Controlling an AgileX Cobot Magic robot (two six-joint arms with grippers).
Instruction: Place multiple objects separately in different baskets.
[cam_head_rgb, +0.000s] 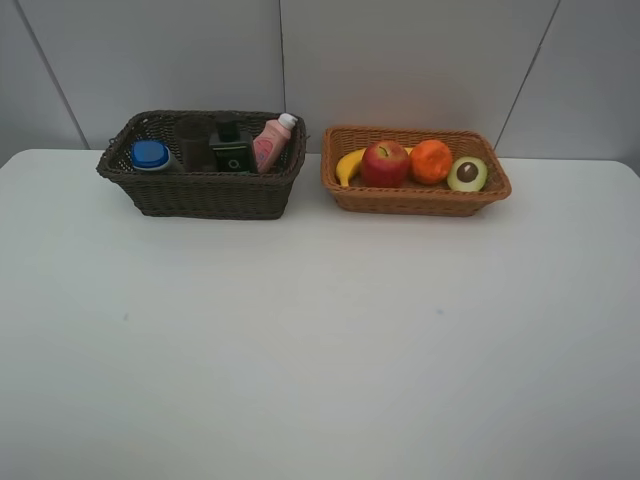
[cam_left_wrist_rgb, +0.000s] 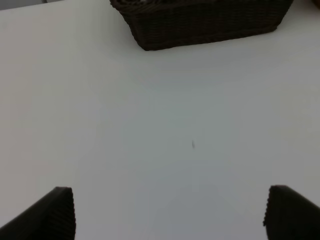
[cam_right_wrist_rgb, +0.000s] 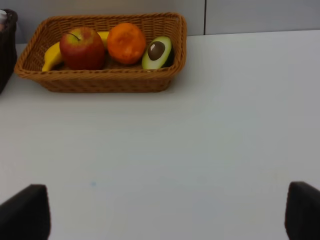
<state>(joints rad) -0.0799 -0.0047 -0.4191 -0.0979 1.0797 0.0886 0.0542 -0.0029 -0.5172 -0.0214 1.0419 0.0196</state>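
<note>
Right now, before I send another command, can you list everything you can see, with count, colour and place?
dark brown deep wicker basket: one, back left of the table.
blue-capped white bottle: one, left end of the dark basket.
dark brown cup: one, dim, in the dark basket.
dark pump bottle: one, middle of the dark basket.
small pink bottle: one, white cap, leaning at its right end.
light orange-tan shallow wicker basket: one, back right.
yellow banana: one, its left end.
red apple: one, beside the banana.
orange: one, right of the apple.
avocado half: one, green, right end.
white table: one.
left gripper: open, holding nothing.
right gripper: open, holding nothing.
</note>
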